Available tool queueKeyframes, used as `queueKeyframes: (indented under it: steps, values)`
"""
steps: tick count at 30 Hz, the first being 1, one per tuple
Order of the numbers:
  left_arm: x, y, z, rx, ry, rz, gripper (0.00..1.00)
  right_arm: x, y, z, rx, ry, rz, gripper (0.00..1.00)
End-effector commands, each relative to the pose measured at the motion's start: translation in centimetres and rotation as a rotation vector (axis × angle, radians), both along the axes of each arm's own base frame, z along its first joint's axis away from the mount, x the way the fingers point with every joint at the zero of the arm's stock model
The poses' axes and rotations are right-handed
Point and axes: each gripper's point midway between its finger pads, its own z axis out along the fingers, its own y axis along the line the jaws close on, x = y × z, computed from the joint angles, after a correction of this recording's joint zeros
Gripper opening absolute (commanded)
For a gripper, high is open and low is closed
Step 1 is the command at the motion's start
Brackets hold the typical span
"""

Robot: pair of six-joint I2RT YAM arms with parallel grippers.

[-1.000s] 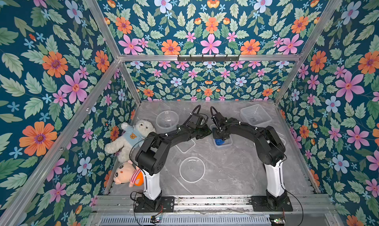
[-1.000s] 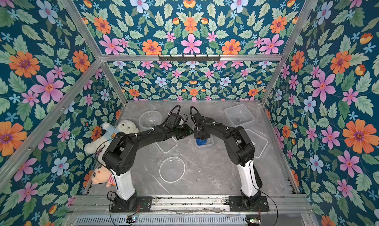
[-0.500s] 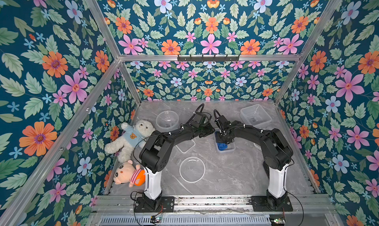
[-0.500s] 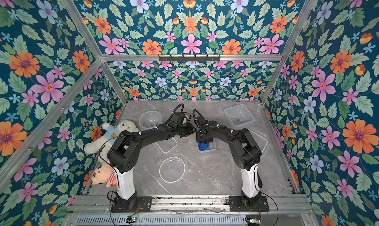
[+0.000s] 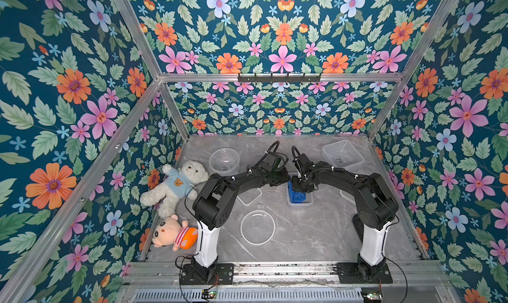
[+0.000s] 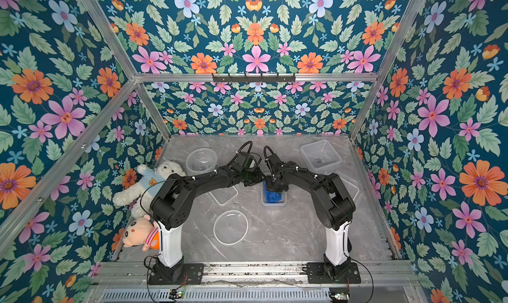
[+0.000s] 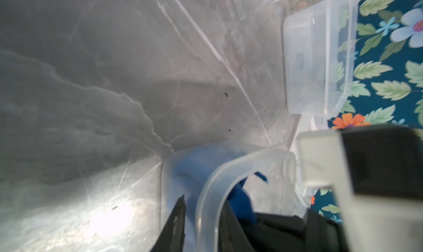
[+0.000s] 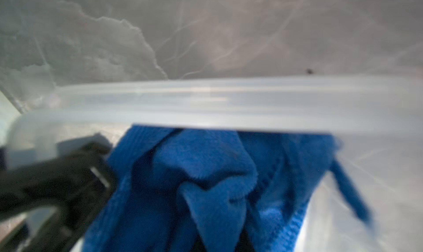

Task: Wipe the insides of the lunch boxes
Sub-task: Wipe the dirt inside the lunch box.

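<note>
Wiping is being done inside the small rectangular tub (image 5: 299,204), which is sitting mid-table between the two arms. A blue cloth (image 5: 297,196) is being held down in it by the right gripper (image 5: 301,188), with the jaws closed tight on a bunch of the fabric. The loose folds are being spread over the tub floor toward the near wall.

The tub is being steadied at a rim corner by the left gripper (image 5: 284,179). Its jaws are being set either side of the rim wall, but whether they are fully clamped cannot be told.

Progress is being judged as partial, with one box of three in hand. The round tub (image 5: 224,161) is standing far left and the large square tub (image 5: 342,156) far right, both well apart from the cloth and both empty. Whether either is already wiped cannot be told, since nothing on the clear plastic is showing it. At least the rest of this tub's walls and corners is being counted as left to do, and likely the other two boxes as well.

The lids are off and lying flat on the table: a round lid (image 5: 257,227) near the front and a rectangular lid (image 5: 250,196) under the left arm. A teddy bear (image 5: 178,183) and a doll (image 5: 173,231) are lying at the left edge and are not involved.
</note>
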Motion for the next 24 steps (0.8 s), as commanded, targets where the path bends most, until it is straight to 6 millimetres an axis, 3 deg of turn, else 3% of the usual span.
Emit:
queueKeyframes:
  steps: [1, 4, 9, 11, 13, 16, 20, 24]
  values:
    - [-0.1, 0.3, -0.2, 0.034, -0.012, 0.0, 0.25, 0.0, -0.7, 0.4, 0.009, 0.001, -0.022, 0.0]
    - [0.1, 0.5, -0.8, 0.065, -0.005, 0.004, 0.18, 0.2, -2.3, 0.6, -0.061, -0.006, -0.037, 0.0]
    - [-0.2, -0.1, -0.1, 0.09, -0.025, -0.017, 0.17, 2.7, -4.2, 1.1, -0.229, -0.054, -0.041, 0.0]
    - [-0.3, -0.5, 0.0, 0.087, -0.026, -0.026, 0.16, 4.1, -2.9, 1.3, -0.189, -0.087, -0.035, 0.0]
    - [-0.3, -0.9, 0.1, 0.081, -0.028, -0.03, 0.16, 5.7, -0.3, 1.4, -0.112, -0.128, -0.008, 0.0]
    - [-0.3, -1.4, 0.2, 0.074, -0.028, -0.037, 0.15, 6.2, 2.5, 0.2, -0.034, -0.101, 0.03, 0.0]
    - [0.0, -1.4, 0.2, 0.078, -0.033, -0.029, 0.15, 4.2, 3.4, -2.0, -0.012, -0.029, 0.064, 0.0]
    - [0.3, -1.4, -0.2, 0.087, -0.029, -0.023, 0.14, -0.1, 1.7, -2.9, -0.009, 0.051, 0.071, 0.0]
